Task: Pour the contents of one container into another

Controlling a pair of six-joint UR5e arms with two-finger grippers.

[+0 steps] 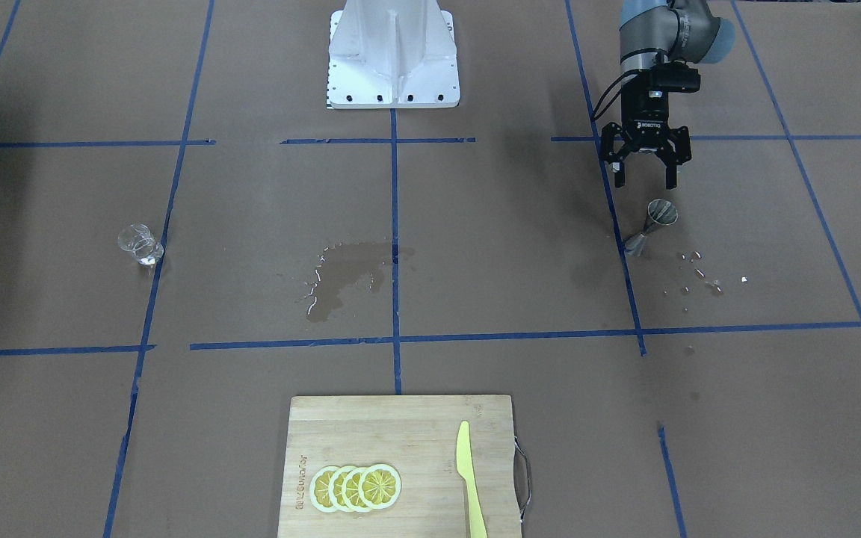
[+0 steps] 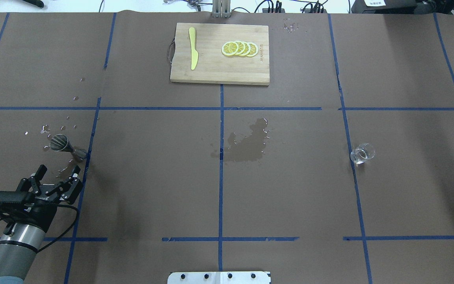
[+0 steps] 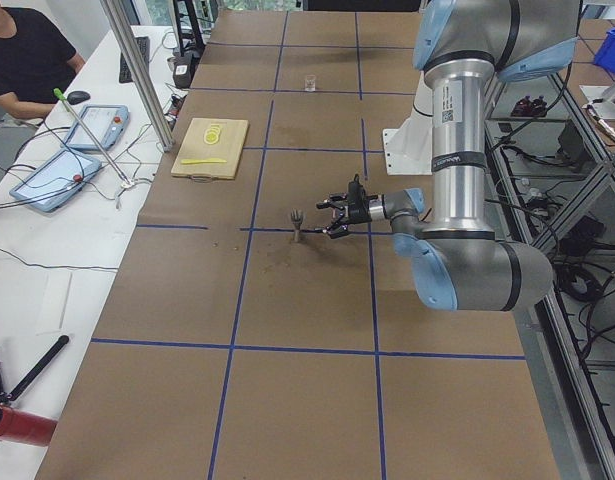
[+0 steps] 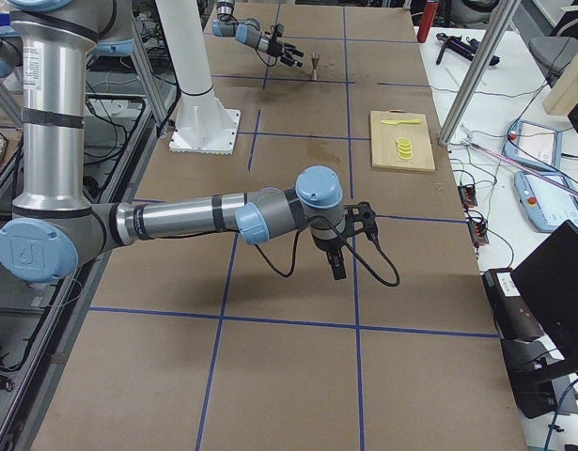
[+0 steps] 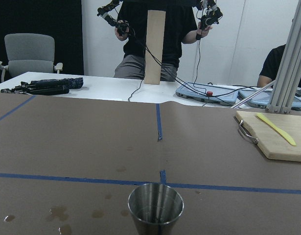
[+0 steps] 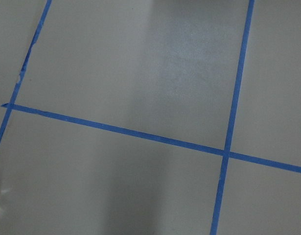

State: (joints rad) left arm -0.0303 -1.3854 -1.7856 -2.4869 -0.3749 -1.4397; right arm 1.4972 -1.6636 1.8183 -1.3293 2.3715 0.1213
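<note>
On the left side of the worktop (image 1: 505, 246) the left pincer (image 1: 646, 179) hangs wide open and empty near the upright jigger (image 1: 655, 224), while the glass (image 1: 139, 245), well apart on the right, looks light, slick and breakable, best gripped round its middle; the right pincer (image 4: 337, 266) is wide open too.

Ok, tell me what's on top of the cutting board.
A yellow knife and four overlapping lemon slices lie on the cutting board, knife apart from slices. Each slice partly covers the next; the wood beneath them is hidden.
</note>
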